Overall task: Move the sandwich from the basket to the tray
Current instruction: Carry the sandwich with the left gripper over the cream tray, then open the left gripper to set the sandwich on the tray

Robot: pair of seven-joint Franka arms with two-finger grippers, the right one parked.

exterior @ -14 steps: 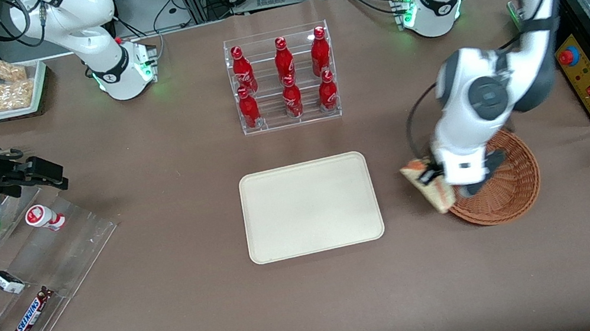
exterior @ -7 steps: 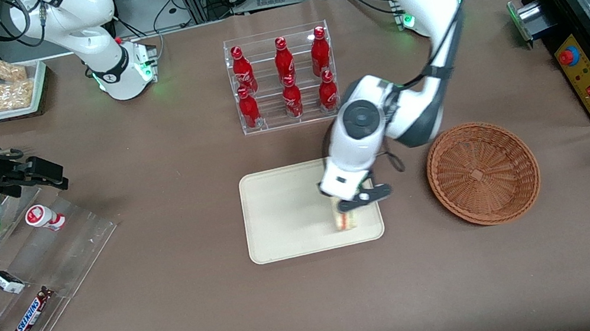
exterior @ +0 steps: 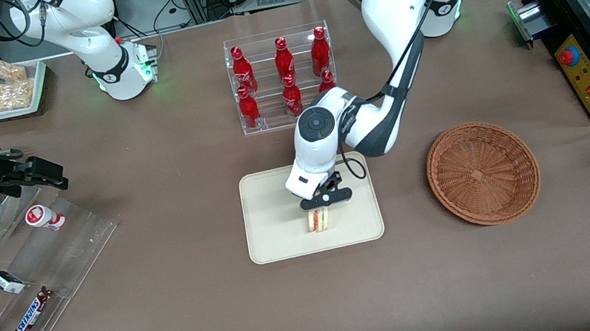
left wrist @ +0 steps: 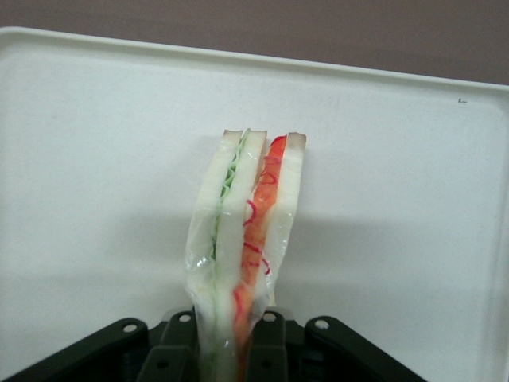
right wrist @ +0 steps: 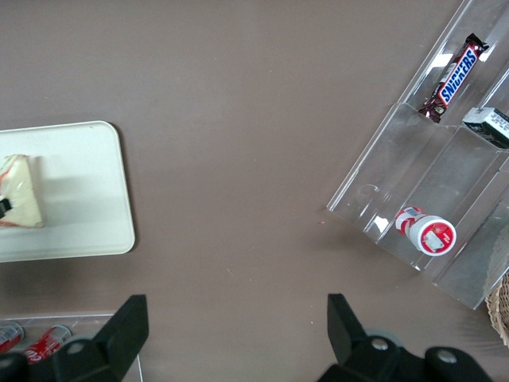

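While the gripper (exterior: 321, 209) clamps the sandwich (exterior: 318, 219) over the tray (exterior: 273, 217), the basket (exterior: 483, 173) sits beside.

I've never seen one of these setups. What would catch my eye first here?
Probably the white arm reaching to the middle of the table, its gripper clamped on a sandwich held edge-up over the cream tray. Beside the tray, toward the working arm's end, sits an empty wicker basket. Farther from the front camera than the tray, a clear rack of red cola bottles stands out.
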